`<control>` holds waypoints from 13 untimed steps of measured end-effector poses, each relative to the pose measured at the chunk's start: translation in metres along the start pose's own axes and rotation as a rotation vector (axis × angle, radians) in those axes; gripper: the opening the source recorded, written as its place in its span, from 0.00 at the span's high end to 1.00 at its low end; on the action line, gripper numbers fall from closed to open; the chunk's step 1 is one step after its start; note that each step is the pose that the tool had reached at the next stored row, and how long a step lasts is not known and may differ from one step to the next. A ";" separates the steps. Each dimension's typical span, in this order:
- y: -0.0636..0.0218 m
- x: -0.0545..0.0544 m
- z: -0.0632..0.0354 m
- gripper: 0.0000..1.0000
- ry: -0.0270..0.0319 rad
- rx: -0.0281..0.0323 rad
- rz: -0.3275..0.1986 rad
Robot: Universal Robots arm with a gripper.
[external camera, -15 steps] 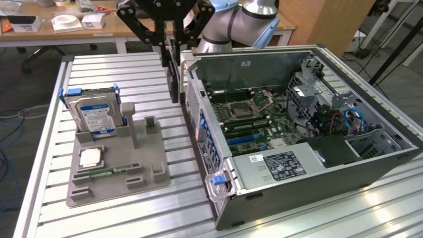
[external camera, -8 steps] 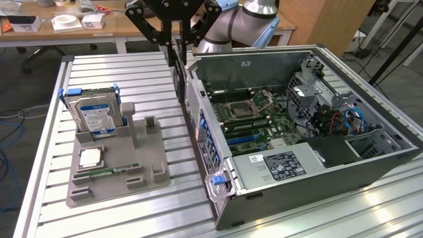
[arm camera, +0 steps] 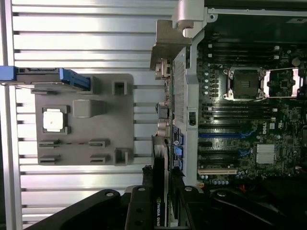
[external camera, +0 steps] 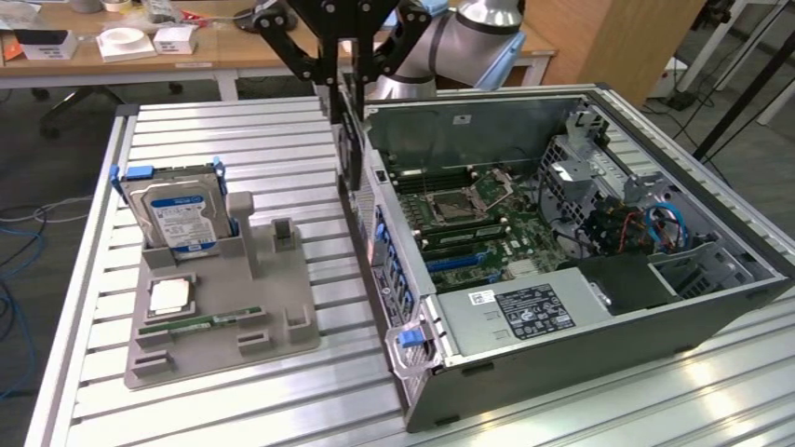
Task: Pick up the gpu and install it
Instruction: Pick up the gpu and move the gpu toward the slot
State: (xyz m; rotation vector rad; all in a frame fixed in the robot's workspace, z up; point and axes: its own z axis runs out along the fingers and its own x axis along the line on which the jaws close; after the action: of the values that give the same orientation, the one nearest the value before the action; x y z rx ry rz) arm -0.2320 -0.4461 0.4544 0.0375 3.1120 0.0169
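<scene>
Your end effector (arm camera: 161,179) pinches the gpu (arm camera: 159,153), which hangs down right by the computer case (arm camera: 184,96) wall, with the blue slots (arm camera: 225,135) just inside.

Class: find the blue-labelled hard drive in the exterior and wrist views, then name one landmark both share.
Exterior view: the hard drive stands upright at the grey holder's far end, on the exterior view's left.
Wrist view: the hard drive, seen edge-on with blue rails, sits at one end of the grey holder.
Shared landmark: the CPU socket.
</scene>
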 end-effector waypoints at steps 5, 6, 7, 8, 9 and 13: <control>0.0002 -0.007 0.0002 0.75 0.0001 0.0001 0.000; 0.0002 -0.009 0.0002 0.75 0.0001 0.0001 0.000; 0.0002 -0.010 0.0002 0.75 0.0001 0.0001 0.000; 0.0002 -0.011 0.0003 0.75 0.0001 0.0000 0.000; 0.0003 -0.013 0.0003 0.75 0.0001 0.0001 0.000; 0.0004 -0.018 0.0005 0.75 0.0000 0.0000 0.000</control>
State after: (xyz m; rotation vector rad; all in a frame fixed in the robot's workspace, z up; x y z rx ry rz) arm -0.2139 -0.4461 0.4544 0.0374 3.1120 0.0169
